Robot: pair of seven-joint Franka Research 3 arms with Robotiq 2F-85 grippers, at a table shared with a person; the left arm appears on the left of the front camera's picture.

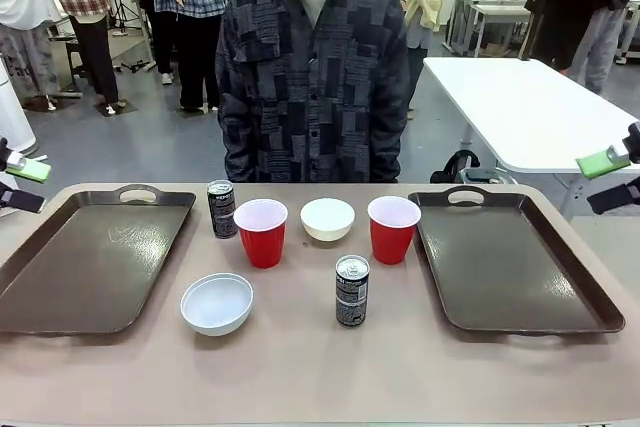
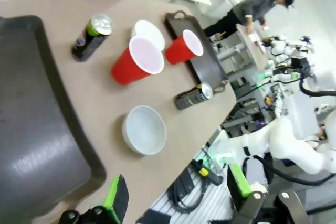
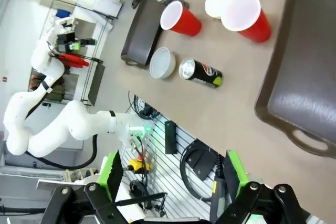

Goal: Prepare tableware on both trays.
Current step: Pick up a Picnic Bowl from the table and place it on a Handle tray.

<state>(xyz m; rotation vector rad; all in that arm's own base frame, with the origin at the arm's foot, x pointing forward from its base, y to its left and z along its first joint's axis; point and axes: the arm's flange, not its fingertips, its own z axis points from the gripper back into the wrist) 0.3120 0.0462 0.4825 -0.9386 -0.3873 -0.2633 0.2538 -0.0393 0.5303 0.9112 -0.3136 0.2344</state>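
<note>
Our left hand (image 1: 22,185) and right hand (image 1: 610,180) hang released outside the left tray (image 1: 90,277) and right tray (image 1: 520,277), with the tableware (image 1: 261,232) standing on the bench (image 1: 300,367) between them, inward of both hands: the far can (image 1: 221,209) nearer our left, the near can (image 1: 351,290) nearer our right, both upright, long axes vertical.

Two dark trays (image 1: 90,257), two red cups (image 1: 262,237), two white bowls (image 1: 217,302) — two slim cans (image 1: 351,297)

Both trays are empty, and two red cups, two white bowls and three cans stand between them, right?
Not three cans but two, the far can and the near can, as the front view shows. The rest is right.
</note>
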